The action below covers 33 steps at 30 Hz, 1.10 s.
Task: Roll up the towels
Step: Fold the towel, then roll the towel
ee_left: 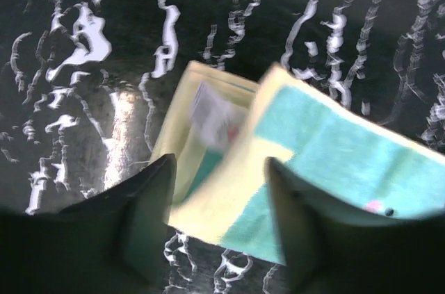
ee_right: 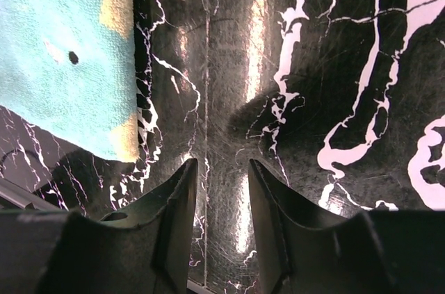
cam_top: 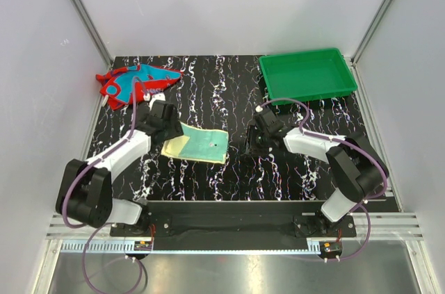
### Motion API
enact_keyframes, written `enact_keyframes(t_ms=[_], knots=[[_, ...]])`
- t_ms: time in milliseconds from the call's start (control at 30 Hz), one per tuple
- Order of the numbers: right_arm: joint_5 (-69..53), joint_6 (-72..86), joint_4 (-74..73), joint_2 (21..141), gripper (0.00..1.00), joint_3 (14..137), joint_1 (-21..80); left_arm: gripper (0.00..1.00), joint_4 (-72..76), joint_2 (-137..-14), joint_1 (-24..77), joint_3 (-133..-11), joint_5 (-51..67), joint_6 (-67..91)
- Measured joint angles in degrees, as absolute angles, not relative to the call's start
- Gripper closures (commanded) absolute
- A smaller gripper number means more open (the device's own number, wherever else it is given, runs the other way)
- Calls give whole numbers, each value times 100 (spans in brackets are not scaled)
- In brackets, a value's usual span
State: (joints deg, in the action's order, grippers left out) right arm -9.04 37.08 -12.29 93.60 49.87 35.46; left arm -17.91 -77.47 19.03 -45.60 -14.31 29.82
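Starting stage: yellow towel [cam_top: 198,144] edge folded, red towel [cam_top: 135,82] unrolled. Left gripper [ee_left: 219,190] agape astride the fold; right gripper [ee_right: 221,183] slightly parted, empty.

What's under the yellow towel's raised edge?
A second layer of the yellow towel with a white label; what lies beneath that layer is hidden.

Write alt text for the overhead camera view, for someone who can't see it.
A pale yellow towel with a teal patch lies left of centre on the table, the left gripper at its left edge and the right gripper over bare surface to its right. A crumpled red towel sits at the far left corner, a green tray at the far right.
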Motion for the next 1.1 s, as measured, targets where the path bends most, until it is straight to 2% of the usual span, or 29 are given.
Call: enact_keyframes(t_ms=[67, 100, 233, 433, 533, 633, 733, 867, 1100], knots=[[-899, 3708, -1232, 9360, 56, 4965, 3546, 5, -1892, -7865, 1903, -4560, -1616, 3050], [-891, 3710, -1229, 9360, 55, 4943, 3546, 1, -1964, -7911, 1903, -4560, -1712, 3089], [-666, 3743, -1356, 9303, 50, 4827, 3546, 1, -2283, -7839, 2305, -4565, -2491, 3186], [226, 4027, -1935, 8685, 44, 4703, 3546, 1, -2976, -7577, 4281, -5218, -4095, 3199], [773, 4233, -2305, 8082, 43, 4654, 3546, 1, -2930, -7509, 5087, -5492, -4550, 3157], [1216, 4397, -2652, 7535, 43, 4633, 3544, 6, -2799, -7616, 5706, -5502, -4775, 3063], [1522, 4508, -3004, 7102, 42, 4624, 3542, 11, -2637, -8128, 6213, -5614, -4860, 2912], [1682, 4622, -3387, 6683, 42, 4547, 3542, 12, -2405, -9166, 6713, -5889, -4895, 2709], [1693, 4840, -3913, 5913, 42, 4171, 3542, 14, -2480, -10280, 6917, -6348, -4982, 2709]])
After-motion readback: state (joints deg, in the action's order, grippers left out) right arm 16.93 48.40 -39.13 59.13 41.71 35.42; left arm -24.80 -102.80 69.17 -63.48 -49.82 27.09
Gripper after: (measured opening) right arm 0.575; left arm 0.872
